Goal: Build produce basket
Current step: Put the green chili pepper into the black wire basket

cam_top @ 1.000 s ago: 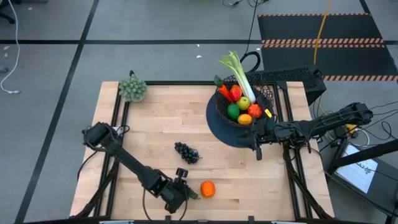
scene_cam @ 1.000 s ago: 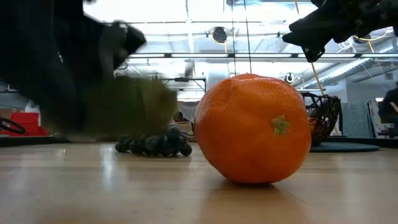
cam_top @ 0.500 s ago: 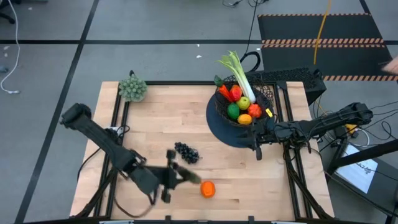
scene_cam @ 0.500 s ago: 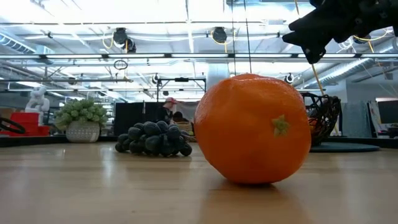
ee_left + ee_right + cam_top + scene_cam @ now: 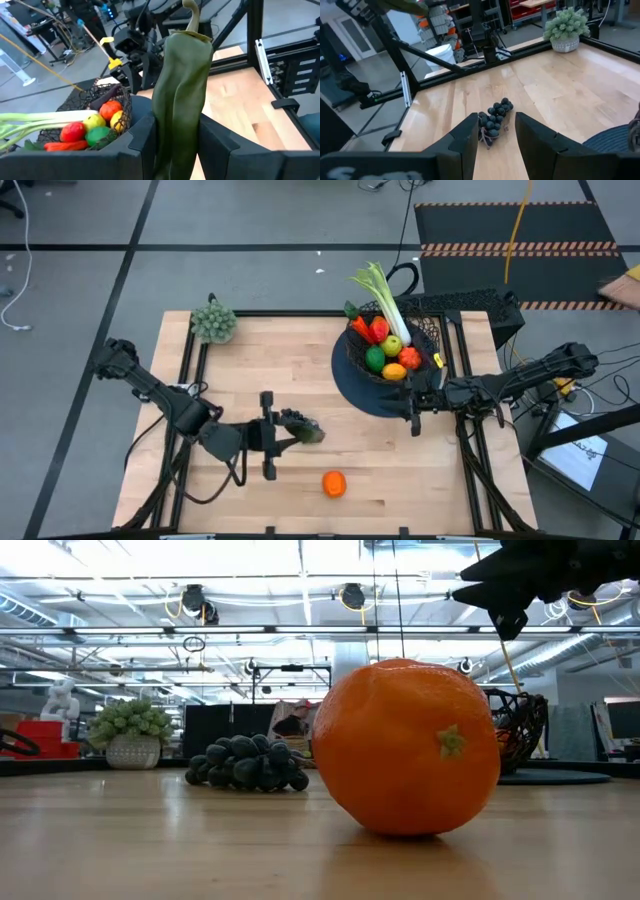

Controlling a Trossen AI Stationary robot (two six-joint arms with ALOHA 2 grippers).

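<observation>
Left gripper (image 5: pixel 292 430) is clamped on a green pepper (image 5: pixel 181 95), stem end away from the wrist, above mid-table. The basket (image 5: pixel 432 340) lies well off toward the right arm. Right gripper (image 5: pixel 412 412) waits beside it, fingers slightly apart, holding nothing.

Pale wood table (image 5: pixel 250 375), wire-mesh basket (image 5: pixel 428 332)

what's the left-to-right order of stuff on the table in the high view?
Bushy clump → left tool, shut on a green pepper → orange → basket of produce → right tool, beside the basket. The grapes lie under the left tool, so they are left out.
</observation>
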